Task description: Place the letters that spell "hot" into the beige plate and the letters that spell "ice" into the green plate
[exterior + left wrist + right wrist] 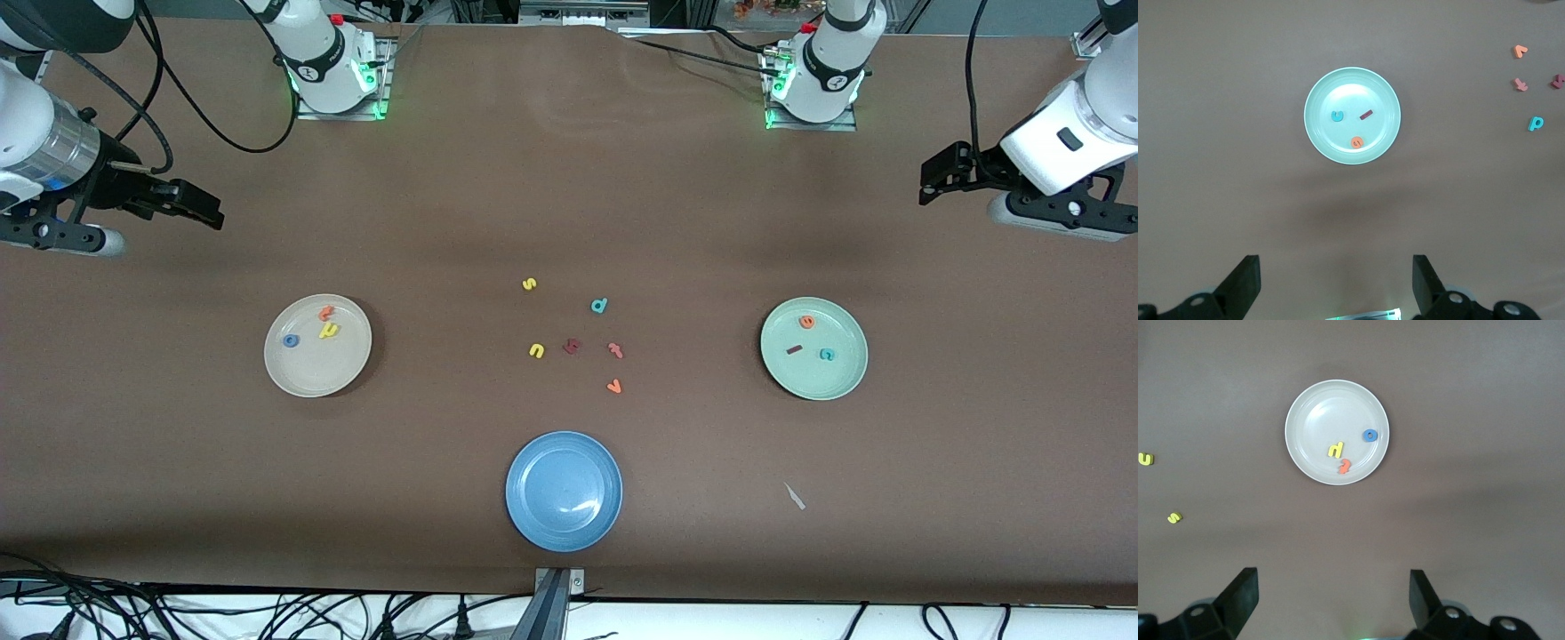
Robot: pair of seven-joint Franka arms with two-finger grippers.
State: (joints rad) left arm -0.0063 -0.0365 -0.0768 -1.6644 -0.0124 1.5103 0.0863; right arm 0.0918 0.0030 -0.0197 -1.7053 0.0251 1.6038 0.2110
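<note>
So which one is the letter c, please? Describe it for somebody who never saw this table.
Find the green plate toward the left arm's end of the table. Three small letters lie in it. The c is the teal one; the others are an orange e and a dark red bar.

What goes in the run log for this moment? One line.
h, o, t in beige plate | i, c, e in green plate | left arm moves slowly, right arm waits, fingers open

We read h (330, 332), o (291, 340), t (325, 312) on the beige plate (302, 378) on the right arm's side; i (795, 349), c (827, 355), e (806, 322) on the green plate (836, 387) on the left arm's side.
</note>
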